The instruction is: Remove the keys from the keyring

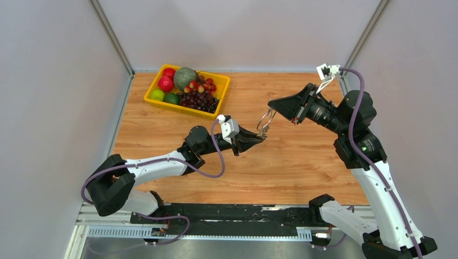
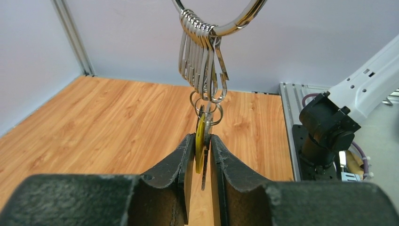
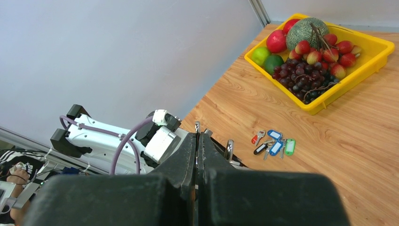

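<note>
The keyring (image 1: 264,122) is a silver wire loop held in the air between my two grippers. In the left wrist view the keyring (image 2: 235,24) hangs at the top with several silver clips (image 2: 202,61) bunched on it. My left gripper (image 2: 202,137) is partly open around a yellow-tagged key (image 2: 200,143) that dangles from a clip. My right gripper (image 3: 198,134) is shut on the ring's wire; a piece of the wire (image 3: 229,149) shows beside the jaws. Several loose keys (image 3: 273,143) with red, blue, black and green tags lie on the table. In the top view my left gripper (image 1: 260,137) sits just below my right gripper (image 1: 271,109).
A yellow tray (image 1: 178,108) of fruit stands at the back left of the wooden table; it also shows in the right wrist view (image 3: 348,82). Grey walls close in the table on three sides. The right arm's base (image 2: 329,129) is at the right in the left wrist view.
</note>
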You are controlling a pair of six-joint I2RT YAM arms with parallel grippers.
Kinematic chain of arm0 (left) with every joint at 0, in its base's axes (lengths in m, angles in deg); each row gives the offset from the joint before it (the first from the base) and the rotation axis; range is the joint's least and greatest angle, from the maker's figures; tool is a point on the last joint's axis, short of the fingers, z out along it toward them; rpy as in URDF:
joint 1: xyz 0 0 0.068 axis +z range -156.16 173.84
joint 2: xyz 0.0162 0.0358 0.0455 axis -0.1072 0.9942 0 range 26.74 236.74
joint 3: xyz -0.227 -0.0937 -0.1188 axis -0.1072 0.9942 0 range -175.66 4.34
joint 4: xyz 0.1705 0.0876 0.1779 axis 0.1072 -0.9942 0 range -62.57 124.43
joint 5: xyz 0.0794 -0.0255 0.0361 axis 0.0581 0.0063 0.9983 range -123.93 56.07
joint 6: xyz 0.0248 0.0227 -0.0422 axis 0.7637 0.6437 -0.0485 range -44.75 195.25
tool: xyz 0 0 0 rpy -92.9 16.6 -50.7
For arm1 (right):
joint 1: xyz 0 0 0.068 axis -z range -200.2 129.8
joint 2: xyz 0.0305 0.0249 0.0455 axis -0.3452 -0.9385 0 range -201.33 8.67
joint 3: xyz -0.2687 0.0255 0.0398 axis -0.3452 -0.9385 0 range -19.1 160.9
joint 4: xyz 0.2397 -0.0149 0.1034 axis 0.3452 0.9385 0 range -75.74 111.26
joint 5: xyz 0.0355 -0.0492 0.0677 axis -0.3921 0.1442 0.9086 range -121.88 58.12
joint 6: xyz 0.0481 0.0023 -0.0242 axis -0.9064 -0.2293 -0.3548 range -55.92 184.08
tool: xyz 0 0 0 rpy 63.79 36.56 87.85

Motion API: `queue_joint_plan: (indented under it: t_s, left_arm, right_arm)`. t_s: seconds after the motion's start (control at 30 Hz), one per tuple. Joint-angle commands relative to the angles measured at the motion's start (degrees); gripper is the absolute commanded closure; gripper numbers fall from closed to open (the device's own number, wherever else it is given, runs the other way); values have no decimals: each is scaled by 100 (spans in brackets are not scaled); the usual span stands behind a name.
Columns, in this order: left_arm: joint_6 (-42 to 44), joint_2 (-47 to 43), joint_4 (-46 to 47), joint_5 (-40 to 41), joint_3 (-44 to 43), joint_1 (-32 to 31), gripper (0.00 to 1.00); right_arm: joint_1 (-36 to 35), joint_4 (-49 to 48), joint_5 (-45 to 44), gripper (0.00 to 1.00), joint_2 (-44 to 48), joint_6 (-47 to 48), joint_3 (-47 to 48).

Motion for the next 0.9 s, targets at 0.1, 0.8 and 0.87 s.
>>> queue_joint_plan:
  t_s: [0.1,0.8,0.87]
  left_arm:
    - [268,-406,-563,161,-122,-42,84]
    - [331,-556,-825,194,-226,-36,62]
    - [311,-526,-826,109,-252,-39,56]
  right_arm:
    - [-22,-275,-68,100,89,-105,-56]
    - [-33,-280,-40,100,81,-122,-59]
    - [-31,-277,-40,100,79,-122,-49]
